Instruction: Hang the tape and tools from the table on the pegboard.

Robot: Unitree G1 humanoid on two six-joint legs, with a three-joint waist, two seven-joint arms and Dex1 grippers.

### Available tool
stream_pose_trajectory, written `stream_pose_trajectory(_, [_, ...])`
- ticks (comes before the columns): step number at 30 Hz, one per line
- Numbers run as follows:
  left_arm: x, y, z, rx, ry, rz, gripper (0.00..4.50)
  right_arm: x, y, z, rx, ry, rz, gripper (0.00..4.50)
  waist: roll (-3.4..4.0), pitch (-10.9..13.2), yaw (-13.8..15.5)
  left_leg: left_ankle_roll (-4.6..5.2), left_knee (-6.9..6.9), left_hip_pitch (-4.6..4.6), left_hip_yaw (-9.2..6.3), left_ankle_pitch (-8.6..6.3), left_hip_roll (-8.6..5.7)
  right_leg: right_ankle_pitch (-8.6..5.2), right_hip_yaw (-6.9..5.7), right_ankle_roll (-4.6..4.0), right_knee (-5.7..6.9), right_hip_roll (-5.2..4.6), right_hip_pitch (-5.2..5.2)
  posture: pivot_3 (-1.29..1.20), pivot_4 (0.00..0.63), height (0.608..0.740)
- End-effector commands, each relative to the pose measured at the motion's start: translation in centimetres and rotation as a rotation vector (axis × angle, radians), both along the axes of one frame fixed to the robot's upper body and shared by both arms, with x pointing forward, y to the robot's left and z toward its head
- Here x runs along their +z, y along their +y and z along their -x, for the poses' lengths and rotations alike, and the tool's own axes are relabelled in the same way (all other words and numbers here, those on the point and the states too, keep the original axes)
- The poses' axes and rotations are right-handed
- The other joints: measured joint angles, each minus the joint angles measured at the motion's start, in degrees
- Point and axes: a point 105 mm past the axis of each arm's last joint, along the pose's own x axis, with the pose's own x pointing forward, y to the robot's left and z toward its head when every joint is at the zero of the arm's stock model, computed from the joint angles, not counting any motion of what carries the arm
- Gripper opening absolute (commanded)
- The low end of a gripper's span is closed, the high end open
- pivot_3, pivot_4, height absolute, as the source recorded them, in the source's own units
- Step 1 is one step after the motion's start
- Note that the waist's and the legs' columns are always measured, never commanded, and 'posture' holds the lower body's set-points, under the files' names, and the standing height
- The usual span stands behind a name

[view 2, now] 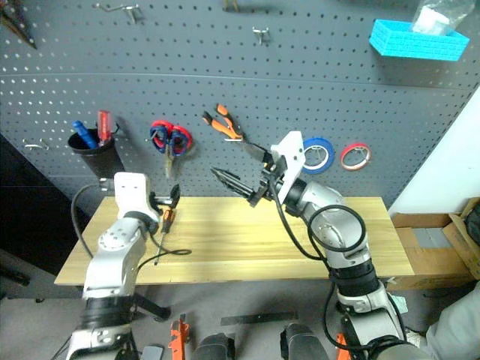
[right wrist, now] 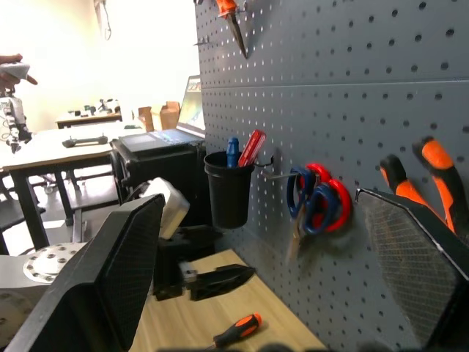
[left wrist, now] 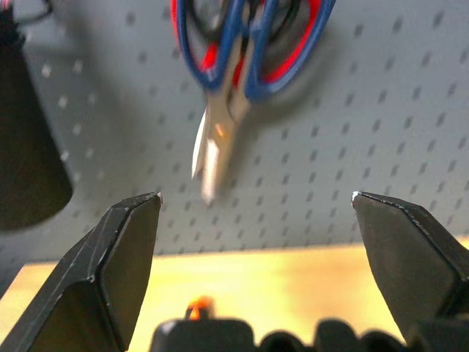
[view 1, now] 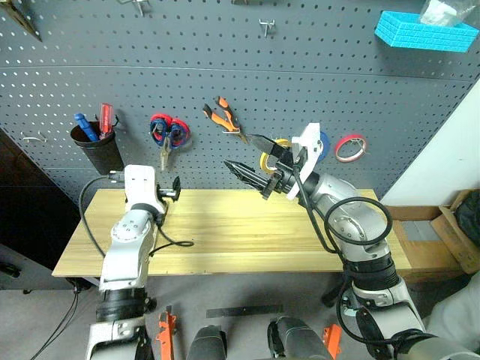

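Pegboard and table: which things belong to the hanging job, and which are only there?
Job:
- pegboard
- table
- blue-handled scissors
- pliers
- yellow tape
- orange-handled screwdriver

Only there:
- black cup
- red tape ring
- blue basket

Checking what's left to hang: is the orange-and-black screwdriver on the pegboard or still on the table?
On the table: the screwdriver lies flat on the wood by the left gripper, below the hung scissors.
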Motion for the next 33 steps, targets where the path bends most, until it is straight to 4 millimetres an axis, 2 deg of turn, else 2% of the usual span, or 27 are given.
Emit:
stream_pose_trajectory(1, [0.2, 1.5, 1.3, 0.028, 0.015, -0.023, 4.47, -0.9, 0.7, 0.3, -0.001, -0.031, 0.094, 4.50, 0.05, 0.0, 0.0, 0.00, 0.00, 0.00, 0.00, 0.00, 0.01, 0.00, 0.00, 0.00, 0.00, 0.00, -0.01, 0.02, 0.123, 0.740])
stream_pose_trajectory(4, [-1.2, 3.1, 2.5, 0.092, 0.091, -0.015, 4.47, -2.5, 1.3, 0.3, -0.011, -0.023, 0.183, 4.50, 0.10, 0.2, 0.1, 0.01, 0.01, 0.04, -0.02, 0.01, 0.01, -0.03, -0.04, -0.04, 0.05, 0.00, -0.01, 0.04, 0.147, 0.740])
stream_pose_trajectory(8, [-2.3, 4.4, 3.5, 0.122, 0.171, -0.005, 4.47, -2.9, 2.2, 0.8, 0.009, -0.018, 0.210, 4.50, 0.27, 0.9, 0.3, 0.04, 0.01, 0.09, -0.06, 0.02, 0.02, -0.17, -0.08, -0.27, 0.08, 0.00, 0.02, 0.04, 0.185, 0.740])
stream_pose_trajectory(15, [-3.2, 6.4, 3.7, 0.077, 0.300, 0.032, 4.47, -4.2, 4.4, 1.1, 0.003, 0.033, 0.301, 4.50, 0.47, 3.6, 0.3, 0.05, 0.01, 0.07, -0.11, 0.03, 0.05, -0.30, -0.10, -0.49, 0.18, 0.00, -0.06, 0.04, 0.253, 0.740])
stream_pose_trajectory(23, [-1.9, 8.8, 1.2, 0.028, 0.324, 0.010, 4.47, -4.8, 5.2, 0.8, -0.065, 0.078, 0.344, 4.50, 0.46, 7.6, 0.4, 0.05, -0.04, -0.04, -0.36, 0.03, 0.12, -0.51, -0.25, -0.79, 0.57, -0.03, -0.30, 0.03, 0.343, 0.740])
stream_pose_trajectory(27, [-1.6, 8.9, -0.4, -0.029, 0.333, -0.023, 4.47, -4.7, 5.0, 0.8, -0.086, 0.098, 0.337, 4.50, 0.48, 9.3, 0.3, 0.05, -0.11, -0.23, -0.30, 0.03, 0.11, -0.52, -0.26, -0.71, 0.65, -0.05, -0.55, 0.02, 0.376, 0.740])
stream_pose_trajectory(33, [-0.7, 7.9, -2.5, -0.124, 0.313, -0.027, 4.47, -3.8, 5.1, 1.6, -0.073, 0.100, 0.331, 4.50, 0.36, 11.1, 0.3, 0.04, -0.06, -1.19, -0.39, 0.02, 0.11, -0.56, -0.33, -0.65, 0.75, -0.09, -1.48, -0.01, 0.409, 0.740])
